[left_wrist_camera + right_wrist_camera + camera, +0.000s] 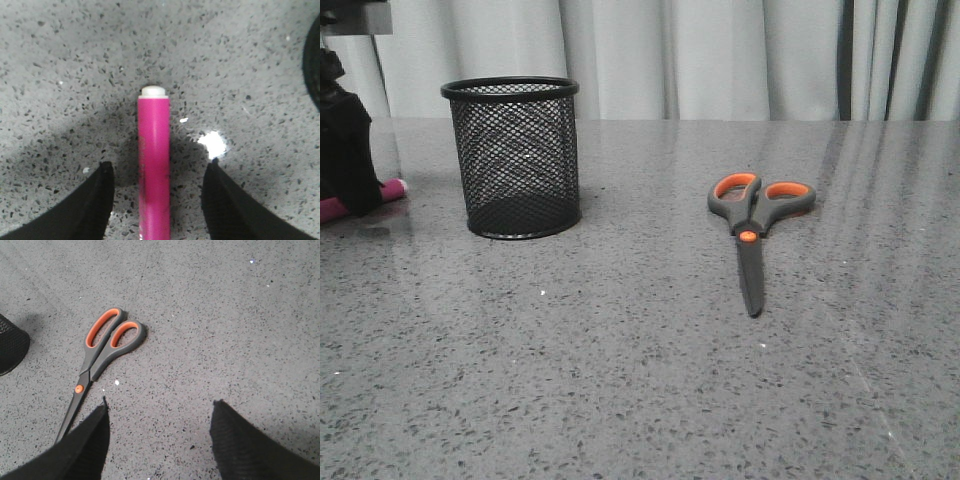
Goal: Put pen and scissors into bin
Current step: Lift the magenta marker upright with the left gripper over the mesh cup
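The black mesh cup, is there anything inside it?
Nothing shows through the bin mesh; its very bottom is too dark to check. The pen and scissors lie on the table.

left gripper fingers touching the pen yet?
Apart. The left wrist view shows the pen lying between the open left gripper fingers, with speckled table visible on both sides of it.

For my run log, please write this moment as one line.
left gripper: open, astride pen on table | right gripper: open, above table, scissors untouched | bin: upright, empty
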`<control>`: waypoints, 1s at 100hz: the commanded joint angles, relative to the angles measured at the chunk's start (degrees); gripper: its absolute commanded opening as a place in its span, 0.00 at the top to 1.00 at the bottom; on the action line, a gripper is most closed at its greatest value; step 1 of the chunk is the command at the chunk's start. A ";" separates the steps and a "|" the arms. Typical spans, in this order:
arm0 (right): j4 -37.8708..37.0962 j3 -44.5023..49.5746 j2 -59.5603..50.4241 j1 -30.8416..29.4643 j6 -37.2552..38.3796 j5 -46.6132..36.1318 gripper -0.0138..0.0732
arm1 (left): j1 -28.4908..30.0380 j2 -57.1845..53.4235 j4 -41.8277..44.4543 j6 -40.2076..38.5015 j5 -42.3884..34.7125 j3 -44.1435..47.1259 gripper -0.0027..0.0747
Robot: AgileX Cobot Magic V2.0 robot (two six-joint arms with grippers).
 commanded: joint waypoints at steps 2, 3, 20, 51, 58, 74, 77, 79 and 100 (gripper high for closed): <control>1.60 -2.00 0.21 0.02 -0.86 -2.39 0.39 | 0.12 -1.96 -0.58 -0.08 -1.35 -1.89 0.49; 1.60 -2.00 0.21 0.02 -0.86 -2.39 0.39 | 0.12 -1.98 -0.58 -0.08 -1.46 -1.89 0.49; 1.60 -2.00 0.21 0.02 -0.86 -2.39 0.39 | 0.12 -0.81 -0.58 0.15 -1.10 -1.89 0.49; 1.60 -2.00 0.21 0.02 -0.86 -1.86 0.39 | 0.12 -0.43 0.32 0.26 0.17 -2.04 0.99; 1.60 -2.00 0.21 0.02 -0.86 -1.86 0.39 | 0.12 -0.57 0.32 0.26 1.56 -2.66 0.99; 1.60 -2.00 0.21 0.02 -0.86 -1.08 0.39 | 0.12 -6.14 -1.82 0.26 -1.41 -2.75 0.99; 1.60 -2.00 0.21 0.02 -0.86 -0.95 0.39 | 0.12 -7.59 -2.80 0.26 -2.37 -2.75 0.99; 1.60 -2.00 0.21 0.02 -0.86 -0.79 0.39 | 0.12 -8.76 -3.84 0.40 -3.09 -2.75 0.99; 1.67 -2.00 0.21 0.02 -0.86 -0.67 0.39 | 0.12 -19.79 -19.22 10.58 -11.95 -2.10 0.99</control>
